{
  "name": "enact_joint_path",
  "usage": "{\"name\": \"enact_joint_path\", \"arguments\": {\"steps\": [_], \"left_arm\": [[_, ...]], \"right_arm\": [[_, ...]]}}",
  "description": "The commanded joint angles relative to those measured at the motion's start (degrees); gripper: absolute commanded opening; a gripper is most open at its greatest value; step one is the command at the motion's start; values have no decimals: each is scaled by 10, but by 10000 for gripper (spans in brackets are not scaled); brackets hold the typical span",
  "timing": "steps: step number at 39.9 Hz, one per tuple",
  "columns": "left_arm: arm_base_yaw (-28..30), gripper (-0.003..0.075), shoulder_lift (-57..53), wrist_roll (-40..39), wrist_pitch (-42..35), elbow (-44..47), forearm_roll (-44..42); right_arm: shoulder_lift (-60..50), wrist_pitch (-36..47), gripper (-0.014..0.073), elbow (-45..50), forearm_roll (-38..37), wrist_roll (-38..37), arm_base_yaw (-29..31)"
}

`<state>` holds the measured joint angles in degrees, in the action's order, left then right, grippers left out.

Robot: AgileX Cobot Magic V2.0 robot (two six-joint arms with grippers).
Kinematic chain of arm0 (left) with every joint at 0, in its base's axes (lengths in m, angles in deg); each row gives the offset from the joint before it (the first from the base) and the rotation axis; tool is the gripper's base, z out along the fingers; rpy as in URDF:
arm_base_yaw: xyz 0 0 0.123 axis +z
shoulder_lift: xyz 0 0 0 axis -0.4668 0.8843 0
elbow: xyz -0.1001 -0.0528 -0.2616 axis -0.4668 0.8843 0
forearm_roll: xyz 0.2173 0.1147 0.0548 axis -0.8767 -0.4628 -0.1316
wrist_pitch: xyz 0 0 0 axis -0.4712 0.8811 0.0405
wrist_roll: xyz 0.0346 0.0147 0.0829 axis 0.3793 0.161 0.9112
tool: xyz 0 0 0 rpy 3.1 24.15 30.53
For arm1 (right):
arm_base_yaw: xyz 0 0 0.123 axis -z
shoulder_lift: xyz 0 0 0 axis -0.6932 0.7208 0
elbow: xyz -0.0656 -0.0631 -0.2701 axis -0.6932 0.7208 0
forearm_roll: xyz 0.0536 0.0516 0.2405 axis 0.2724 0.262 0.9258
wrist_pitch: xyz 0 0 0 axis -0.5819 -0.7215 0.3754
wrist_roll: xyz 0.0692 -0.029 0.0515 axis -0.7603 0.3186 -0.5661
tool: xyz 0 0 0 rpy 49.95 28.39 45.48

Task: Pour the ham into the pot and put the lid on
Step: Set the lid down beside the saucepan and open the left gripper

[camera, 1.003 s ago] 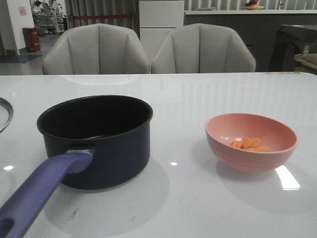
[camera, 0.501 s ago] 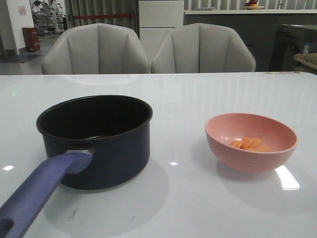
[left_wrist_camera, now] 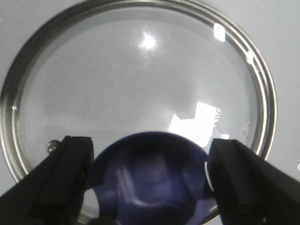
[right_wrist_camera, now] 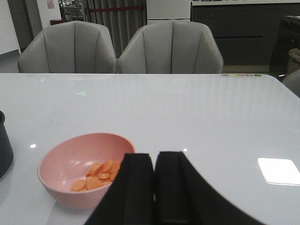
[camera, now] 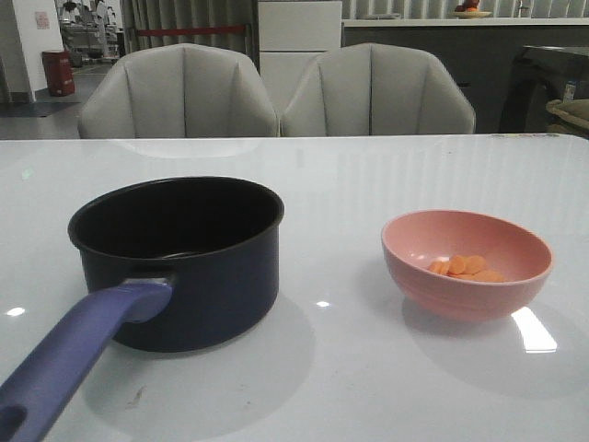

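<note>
From the front, the pot (camera: 177, 261) stands on the left of the white table (camera: 350, 368) with its long handle reaching toward the camera, and well apart to its right the pink bowl (camera: 467, 262) holds the ham (camera: 467, 268) slices (neither arm shows here). The left wrist view looks straight down on the lid (left_wrist_camera: 136, 89) lying flat on the table, the left gripper (left_wrist_camera: 150, 180) spread wide with one finger on either side of the knob (left_wrist_camera: 149, 178), not pinched onto it. In the right wrist view the right gripper (right_wrist_camera: 154, 185) has its fingers nearly closed, close beside the bowl, two grey chairs (right_wrist_camera: 122, 47) behind the table.
</note>
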<state>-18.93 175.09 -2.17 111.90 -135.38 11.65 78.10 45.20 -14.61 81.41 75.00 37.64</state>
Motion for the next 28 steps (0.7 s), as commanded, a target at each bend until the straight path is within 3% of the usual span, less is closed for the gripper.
{"name": "enact_joint_path", "arguments": {"steps": [1, 15, 23, 28], "left_arm": [[-9, 502, -48, 36, 24, -40, 9], [-21, 502, -227, 38, -19, -10, 1], [-26, 502, -379, 38, -139, 89, 14], [-71, 502, -480, 38, -214, 144, -1]], "right_arm": [[-6, 44, 142, 3, -2, 2, 0], [-6, 44, 142, 3, -2, 2, 0], [-6, 44, 142, 3, -2, 2, 0], [-6, 44, 142, 3, -2, 2, 0]]}}
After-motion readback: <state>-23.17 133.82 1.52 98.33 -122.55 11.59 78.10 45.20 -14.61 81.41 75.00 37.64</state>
